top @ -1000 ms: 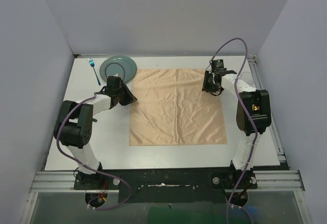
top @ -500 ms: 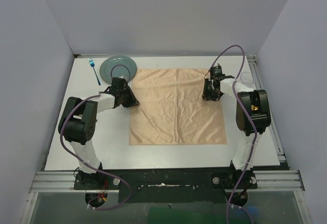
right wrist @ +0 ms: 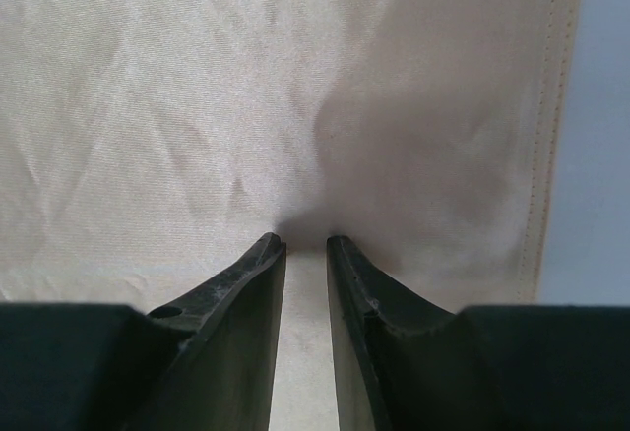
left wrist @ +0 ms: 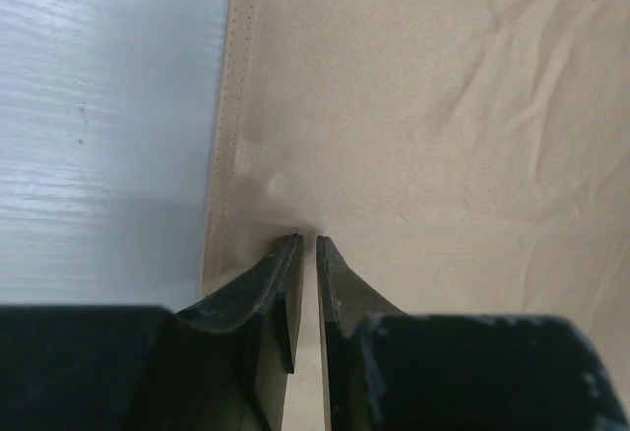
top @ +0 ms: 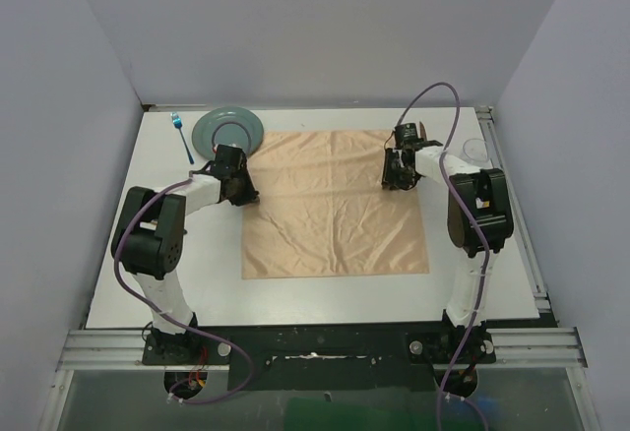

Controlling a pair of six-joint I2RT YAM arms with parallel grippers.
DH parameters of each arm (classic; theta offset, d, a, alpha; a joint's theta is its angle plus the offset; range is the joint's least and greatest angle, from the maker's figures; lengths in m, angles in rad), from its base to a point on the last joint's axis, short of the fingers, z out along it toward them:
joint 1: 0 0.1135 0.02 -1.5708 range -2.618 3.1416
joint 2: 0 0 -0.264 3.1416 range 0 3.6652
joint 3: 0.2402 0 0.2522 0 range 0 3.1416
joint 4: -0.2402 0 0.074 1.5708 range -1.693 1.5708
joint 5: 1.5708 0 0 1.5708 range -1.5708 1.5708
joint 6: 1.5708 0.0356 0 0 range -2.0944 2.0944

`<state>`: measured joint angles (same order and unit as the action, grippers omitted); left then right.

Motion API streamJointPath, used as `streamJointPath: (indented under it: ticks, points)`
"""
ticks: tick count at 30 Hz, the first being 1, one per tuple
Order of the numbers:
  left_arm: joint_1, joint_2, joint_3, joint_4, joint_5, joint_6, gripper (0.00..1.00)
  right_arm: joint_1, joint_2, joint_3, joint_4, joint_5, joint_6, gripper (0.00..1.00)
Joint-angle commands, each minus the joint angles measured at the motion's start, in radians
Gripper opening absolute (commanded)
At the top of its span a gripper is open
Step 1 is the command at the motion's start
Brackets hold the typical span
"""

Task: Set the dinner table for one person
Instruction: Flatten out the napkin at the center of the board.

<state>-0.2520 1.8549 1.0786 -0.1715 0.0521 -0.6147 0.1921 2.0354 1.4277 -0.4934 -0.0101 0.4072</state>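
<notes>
The dinner table is a white top carrying a peach-orange cloth. My left gripper presses down near the cloth's left edge. In the left wrist view its jaws stand almost together, and the cloth lies smooth at their tips. My right gripper bears on the cloth's far right part. Its tips hold a narrow gap, with a shadow on the cloth spreading from them.
A grey-green plate lies at the far left with a blue fork beside it. A clear round thing, perhaps a glass, sits by the right rail. Bare table shows left of the cloth and right of it.
The cloth has slid a little to the left together with both grippers. The right gripper moved left and slightly nearer. The left arm has moved only a little.
</notes>
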Motion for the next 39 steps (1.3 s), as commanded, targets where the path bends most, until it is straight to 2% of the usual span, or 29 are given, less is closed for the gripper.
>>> streamJointPath:
  ticks: [1,26,32,36,39]
  points:
    - [0.011,-0.031,0.02,-0.114,-0.091,0.063,0.12,0.02,0.02,0.045,-0.047,0.011,0.002,0.26]
    - [0.013,-0.023,0.073,-0.203,-0.15,0.098,0.12,0.069,-0.085,0.031,-0.148,0.08,0.001,0.27]
    - [0.013,-0.045,0.056,-0.202,-0.145,0.096,0.13,0.067,-0.069,0.064,-0.155,0.108,-0.004,0.27]
    - [0.013,-0.055,0.055,-0.206,-0.146,0.099,0.17,0.069,-0.058,0.096,-0.164,0.112,-0.009,0.27]
    - [0.013,-0.064,0.065,-0.21,-0.139,0.099,0.25,0.064,-0.057,0.132,-0.175,0.119,-0.015,0.27]
